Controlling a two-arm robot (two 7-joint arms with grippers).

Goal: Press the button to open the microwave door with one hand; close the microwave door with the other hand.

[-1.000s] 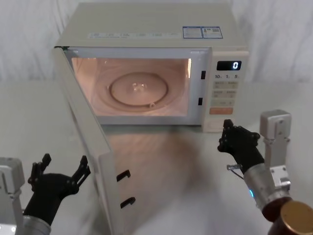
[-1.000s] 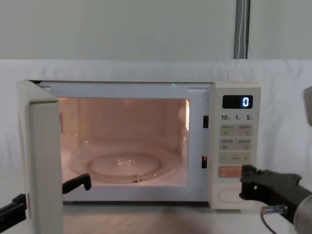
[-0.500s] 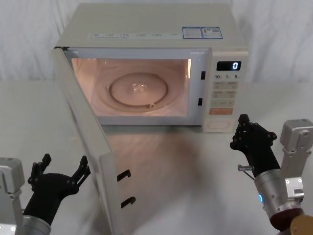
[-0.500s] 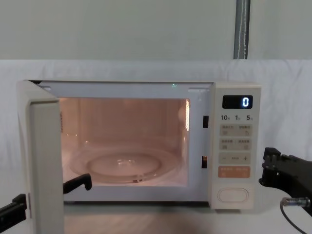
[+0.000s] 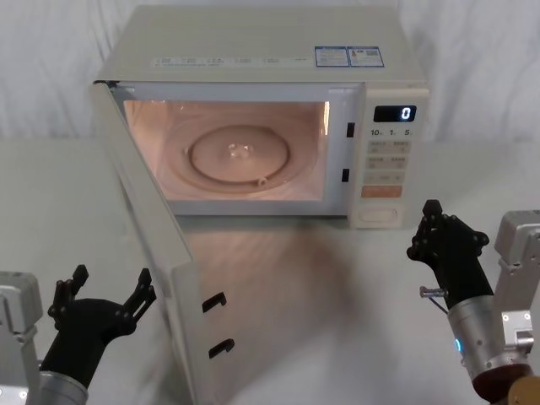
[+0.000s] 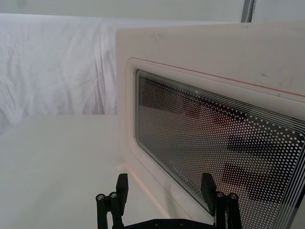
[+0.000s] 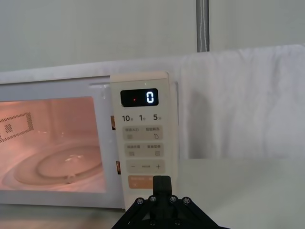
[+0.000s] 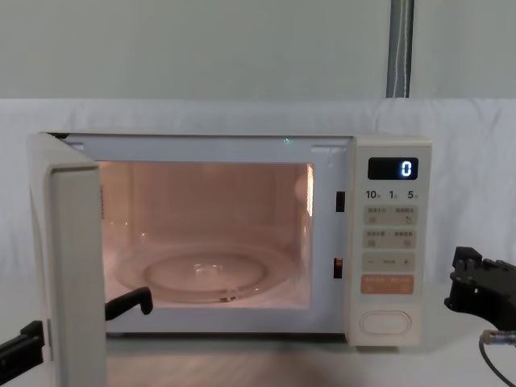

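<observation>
While the door (image 5: 160, 253) stands swung wide toward the robot's left, the left gripper (image 5: 103, 291) waits low beside its outer face, fingers spread open and touching nothing. The right gripper (image 5: 443, 236) hangs to the right of the microwave (image 5: 253, 51), level with the button (image 5: 377, 216) but apart from it, fingers drawn together on nothing.

From the left wrist, the door's outer side (image 6: 200, 86) shows close up: a cream frame around a dark, dotted glass window, with both open fingertips (image 6: 121, 183) just short of it. From the head, the door's inner edge shows two black latch hooks. From the chest, the button (image 8: 384, 322) is a plain cream oval at the bottom of the panel, under the orange key (image 8: 388, 284), and the right gripper (image 8: 476, 282) sits off to its right. Inside, the cavity glows orange around a glass turntable (image 5: 239, 156), and the display (image 7: 139, 98) reads 0.
</observation>
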